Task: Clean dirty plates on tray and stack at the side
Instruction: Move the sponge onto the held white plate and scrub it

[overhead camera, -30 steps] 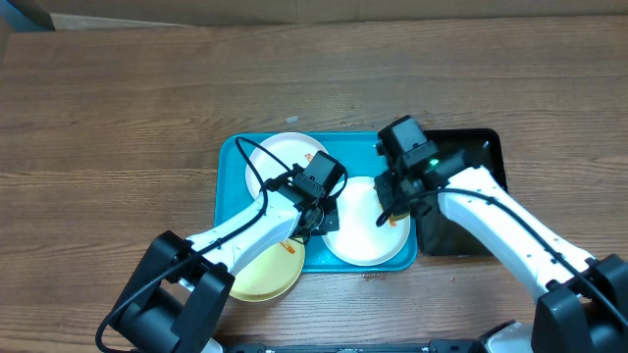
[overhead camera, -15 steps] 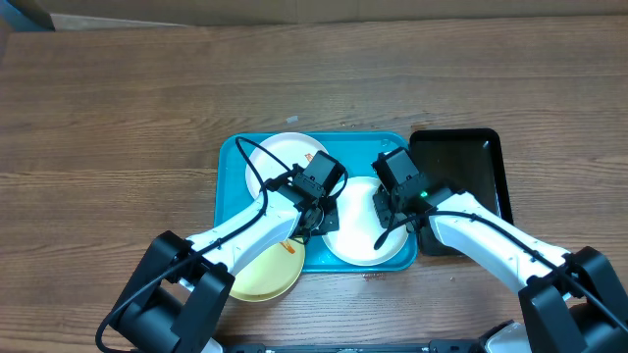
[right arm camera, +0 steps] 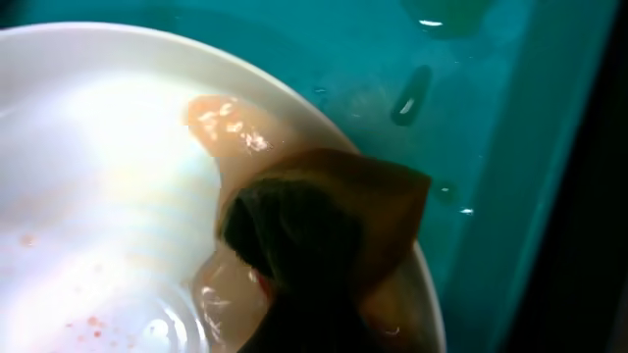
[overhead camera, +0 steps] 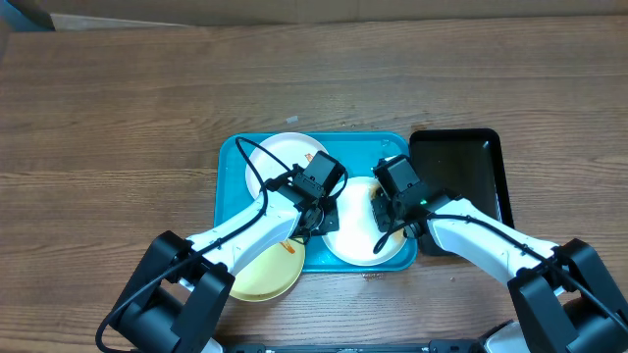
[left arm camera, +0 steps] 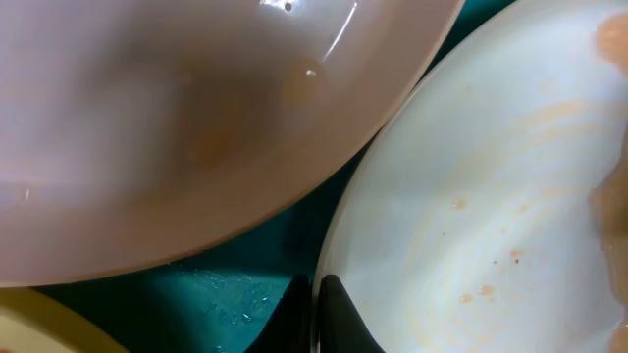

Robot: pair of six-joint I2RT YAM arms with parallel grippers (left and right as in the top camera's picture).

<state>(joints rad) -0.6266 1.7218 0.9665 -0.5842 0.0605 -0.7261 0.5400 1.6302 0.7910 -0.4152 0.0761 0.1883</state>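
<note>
R pincer (overhead camera: pixel 381 212), sponge (right arm camera: pixel 231 127); tray (overhead camera: pixel 232 162) axis L-R

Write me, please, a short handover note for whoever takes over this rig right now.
Left gripper: shut, apparently pinching the rim of the near white plate.
Right gripper: shut on the sponge, which is pressed onto that plate's right side.
Things: all three plates are on the blue tray. The far white plate is at the back left, and the yellow plate overhangs the front-left rim. The black tray lies to the right.
Done: near white plate partly wiped; red specks and wet streaks show on it.
Left: finish it, clean the other two, stack all three beside the tray.
</note>
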